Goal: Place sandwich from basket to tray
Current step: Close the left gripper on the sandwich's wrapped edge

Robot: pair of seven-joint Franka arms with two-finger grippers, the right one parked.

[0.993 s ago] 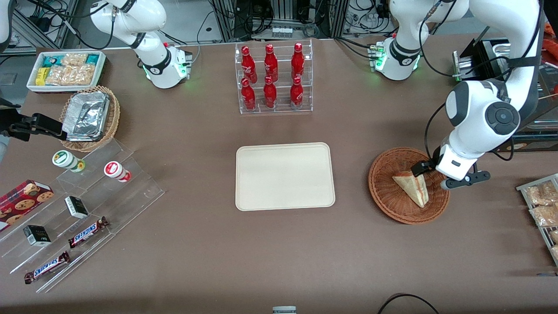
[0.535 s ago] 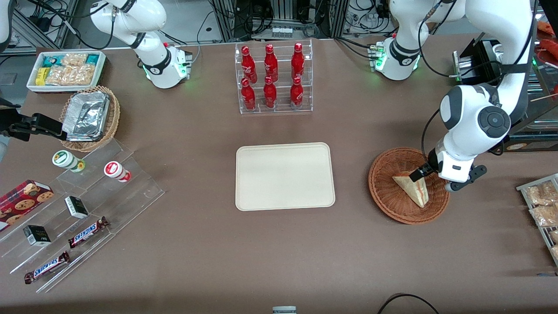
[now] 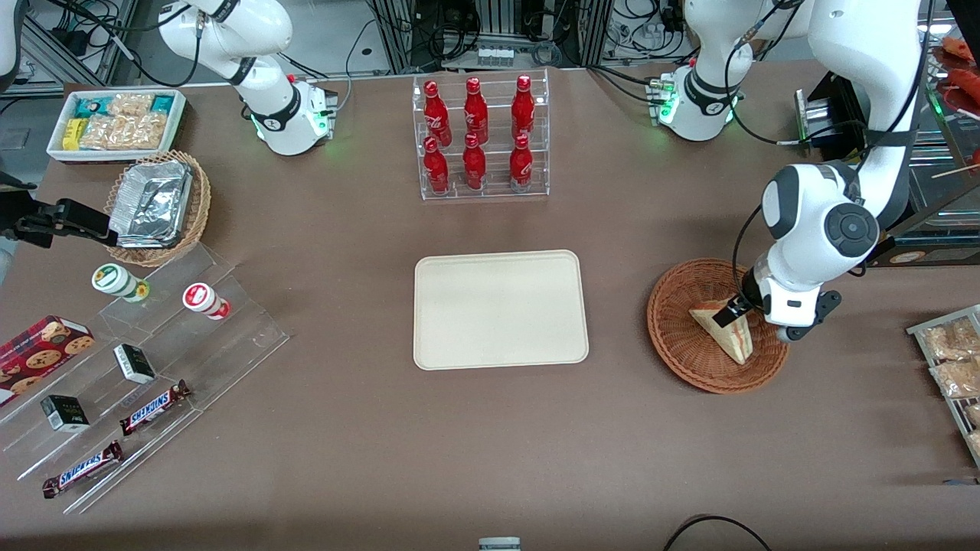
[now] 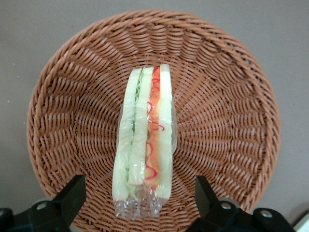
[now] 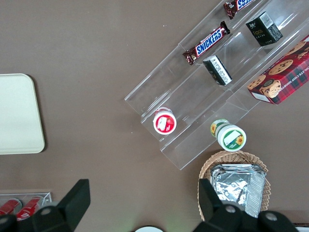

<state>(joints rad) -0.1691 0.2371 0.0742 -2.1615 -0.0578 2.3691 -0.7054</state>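
Left wrist view shows the black two-finger gripper (image 4: 137, 203) wide open over the wrapped triangular sandwich (image 4: 143, 145), holding nothing; the wedge stands on edge in the round reddish-brown wicker basket (image 4: 231, 121), so the fingers can probably straddle its sides; the cream rectangular tray (image 3: 501, 310) waits well apart

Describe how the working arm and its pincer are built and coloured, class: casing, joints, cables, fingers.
The working arm has glossy white rounded casings, a dark grey round joint cap and black cables along it; green lights glow at its base. Its pincer above the sandwich in the basket has two black angular fingers, spread apart, on a white body.
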